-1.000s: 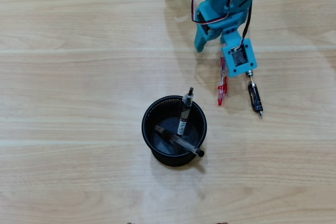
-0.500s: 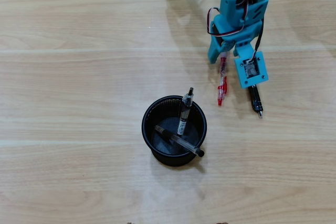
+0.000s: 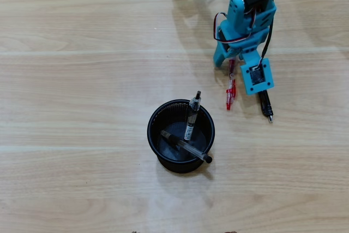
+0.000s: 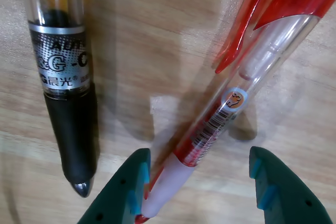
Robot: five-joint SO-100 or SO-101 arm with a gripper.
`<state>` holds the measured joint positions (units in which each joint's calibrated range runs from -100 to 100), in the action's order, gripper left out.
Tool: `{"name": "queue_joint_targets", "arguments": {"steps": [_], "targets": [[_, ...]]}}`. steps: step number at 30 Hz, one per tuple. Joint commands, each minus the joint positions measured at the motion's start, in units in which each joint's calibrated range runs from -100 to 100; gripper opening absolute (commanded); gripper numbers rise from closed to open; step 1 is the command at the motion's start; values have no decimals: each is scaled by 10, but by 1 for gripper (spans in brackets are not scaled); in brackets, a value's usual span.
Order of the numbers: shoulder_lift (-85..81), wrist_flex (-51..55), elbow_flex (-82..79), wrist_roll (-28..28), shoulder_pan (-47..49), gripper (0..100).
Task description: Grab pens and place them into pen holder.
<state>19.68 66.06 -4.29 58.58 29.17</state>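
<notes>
A red pen (image 3: 231,88) lies on the wooden table below the arm. In the wrist view the red pen (image 4: 231,103) runs diagonally, its white grip end between my two teal fingertips. My gripper (image 4: 202,182) is open around it, low over the table; the left fingertip (image 4: 134,182) is close against the pen's grip. In the overhead view the gripper (image 3: 232,64) stands over the pen's upper end. A black pen (image 4: 65,108) lies to the left in the wrist view; in the overhead view the black pen (image 3: 265,106) shows partly under the wrist. The black mesh pen holder (image 3: 150,132) holds two black pens (image 3: 192,117).
The arm (image 3: 245,4) comes in from the top right of the overhead view. The holder stands lower left of the gripper, near the table's middle. Light wooden table (image 3: 82,80) all around.
</notes>
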Motion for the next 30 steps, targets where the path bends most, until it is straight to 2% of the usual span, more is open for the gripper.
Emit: {"name": "queue_joint_targets", "arguments": {"steps": [1, 5, 8, 13, 21, 30], "targets": [[-1, -7, 17, 2, -6, 22], [8, -9, 7, 2, -9, 22], [9, -48, -26, 1, -14, 20], [1, -136, -87, -7, -24, 1], [-11, -155, -90, -28, -34, 2], [-144, -156, -34, -71, -47, 2]]}}
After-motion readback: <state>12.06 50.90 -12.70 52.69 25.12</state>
